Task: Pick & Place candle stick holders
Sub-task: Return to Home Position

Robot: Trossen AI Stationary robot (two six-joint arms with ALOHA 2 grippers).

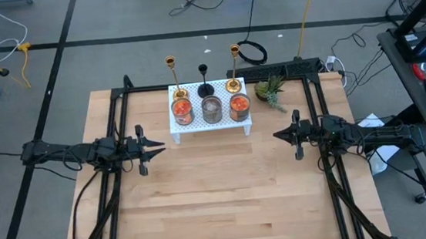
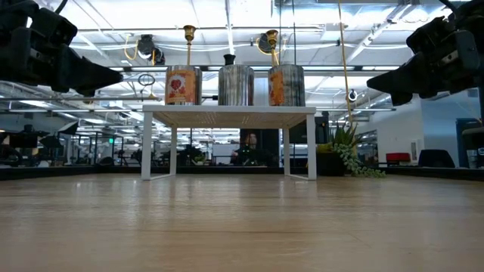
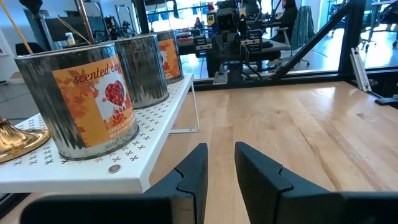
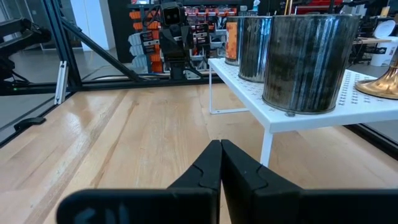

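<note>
The left brass-gold candle stick holder (image 1: 177, 92), shiny, with a thin stem and a round flared base, stands upright at the far left corner of the white shelf (image 1: 198, 122). The right brass-gold candle stick holder (image 1: 232, 84) stands upright at the far right corner. The shorter black candle stick holder (image 1: 206, 89) stands upright between them on the far edge.

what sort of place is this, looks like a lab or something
Probably a robotics lab or workshop: a left arm and right arm flank a framed wooden table, cables lie on the floor, and ceiling lights run across a large open room behind.
</note>
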